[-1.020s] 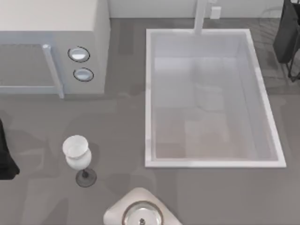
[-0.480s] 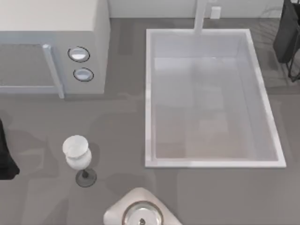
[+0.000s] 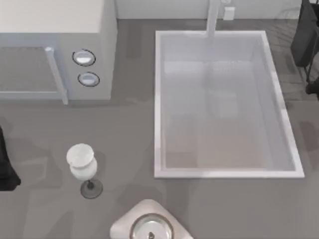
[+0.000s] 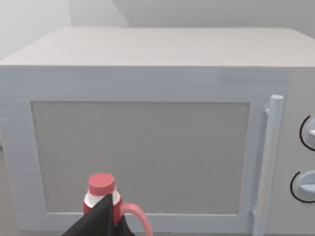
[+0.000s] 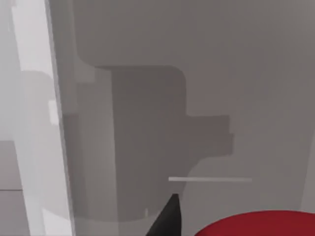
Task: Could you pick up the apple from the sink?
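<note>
Nearby, at seven o'clock, the wine glass [image 3: 82, 167] stands well clear, and the left gripper [image 4: 101, 222] idles at nine, facing the microwave [image 4: 147, 147]; open or closed, I cannot tell. Farther off, at two o'clock beyond the rim of the sink [image 3: 294, 149], the right gripper [image 3: 313, 88] seems clamped on the apple [image 5: 256, 225]. With that smooth skin, a jolt could drop it onto the table.

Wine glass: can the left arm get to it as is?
Probably yes. The left arm sits at the table's left edge, and only bare table lies between it and the upright wine glass.
</note>
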{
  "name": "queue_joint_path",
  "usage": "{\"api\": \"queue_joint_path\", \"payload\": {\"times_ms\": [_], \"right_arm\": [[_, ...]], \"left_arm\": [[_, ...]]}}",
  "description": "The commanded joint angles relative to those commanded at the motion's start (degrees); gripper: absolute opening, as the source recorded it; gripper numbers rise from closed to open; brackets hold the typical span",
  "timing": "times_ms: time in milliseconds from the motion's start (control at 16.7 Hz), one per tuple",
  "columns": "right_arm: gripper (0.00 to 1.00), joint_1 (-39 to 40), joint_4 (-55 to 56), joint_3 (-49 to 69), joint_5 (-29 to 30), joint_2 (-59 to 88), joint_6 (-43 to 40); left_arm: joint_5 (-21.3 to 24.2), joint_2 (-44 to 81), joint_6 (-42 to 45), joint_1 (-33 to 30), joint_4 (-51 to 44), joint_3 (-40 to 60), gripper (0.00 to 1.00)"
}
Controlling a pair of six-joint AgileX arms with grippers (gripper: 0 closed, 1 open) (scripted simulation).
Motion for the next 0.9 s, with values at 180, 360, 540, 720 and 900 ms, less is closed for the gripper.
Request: {"api": "queue_joint_path", "payload": {"times_ms": [180,360,540,720,900], "right_arm": [[0.0,0.0,0.1,-0.1,0.0,0.0,0.0],[0.15,0.0,0.1,-0.1,0.0,0.0,0.0],[0.38,0.0,0.1,-0.1,0.0,0.0,0.0],[0.6,0.0,0.1,-0.1,0.0,0.0,0.0],[0.83,0.0,0.1,-0.1,0.0,0.0,0.0]], "left_arm": [[0.0,0.0,0.0,0.0,0.0,0.0,1.0],[0.0,0.0,0.0,0.0,0.0,0.0,1.0],[0.0,0.0,0.0,0.0,0.0,0.0,1.0],[0.0,0.0,0.0,0.0,0.0,0.0,1.0],[0.0,0.0,0.0,0.0,0.0,0.0,1.0]]}}
